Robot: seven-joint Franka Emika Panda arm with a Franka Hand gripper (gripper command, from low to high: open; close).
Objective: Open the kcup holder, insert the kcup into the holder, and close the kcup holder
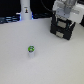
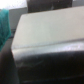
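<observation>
Kcup (image 1: 31,50): tiny white pod, green top, upright on white counter (image 1: 50,65), well apart from kcup holder (image 1: 62,28). Holder: black, boxy, at exterior view's right. Fingers (image 1: 64,19) over holder; grip state cannot be told.

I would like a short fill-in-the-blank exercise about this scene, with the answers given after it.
1. The top of the kcup is ____ in colour.
2. The kcup holder is ____ in colour.
3. The gripper hangs above the ____, not above the kcup.
4. The kcup stands on the ____ table, apart from the holder.

Answers: green; black; kcup holder; white
</observation>
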